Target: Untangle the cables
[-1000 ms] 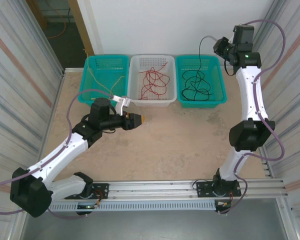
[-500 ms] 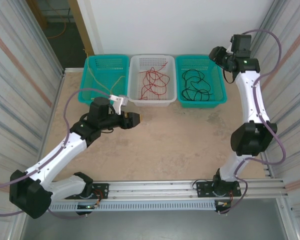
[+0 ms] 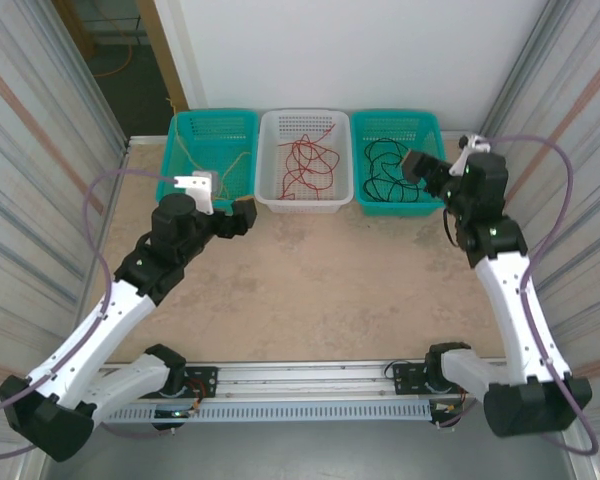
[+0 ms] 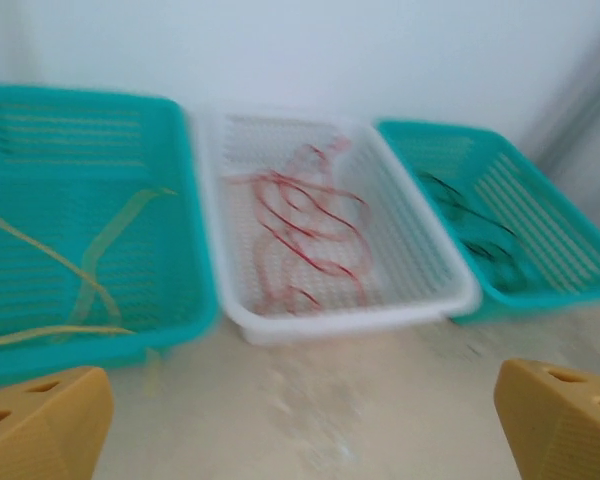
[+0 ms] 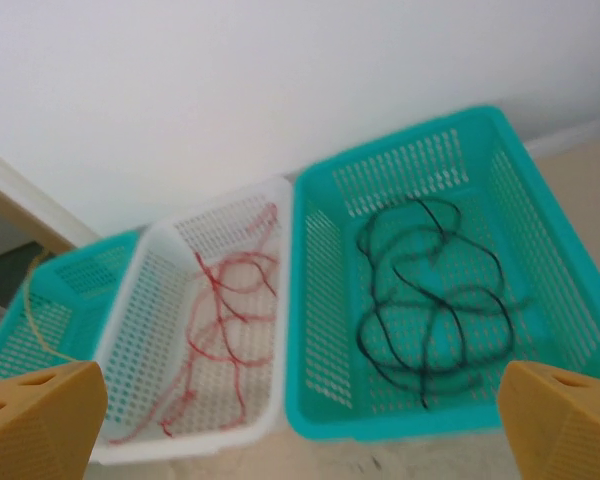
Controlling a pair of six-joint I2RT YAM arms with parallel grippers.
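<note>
All three baskets sit side by side along the far edge of the beige worktop point(image 3: 330, 285). The left-hand teal plastic mesh basket point(image 3: 168, 172) has the thin yellow cable point(image 4: 105, 245) in it. It's just a few long loose bends across the bottom, and from above it's hard to pick out against the teal. The left tool point(image 3: 243, 214) hangs right by that basket's near right corner, fingers point(image 4: 40, 425) spread wide with nothing in them. The white plastic mesh basket point(image 3: 302, 206) in the middle holds the thin red cable point(image 3: 305, 165), squiggly and looped over itself a bit. The right-hand teal plastic mesh basket point(image 3: 395, 208) has the thin black cable point(image 3: 388, 172), coiled in several overlapping rings. From above, the right tool point(image 3: 418, 166) shows over the right part of that basket, also wide open and empty.
</note>
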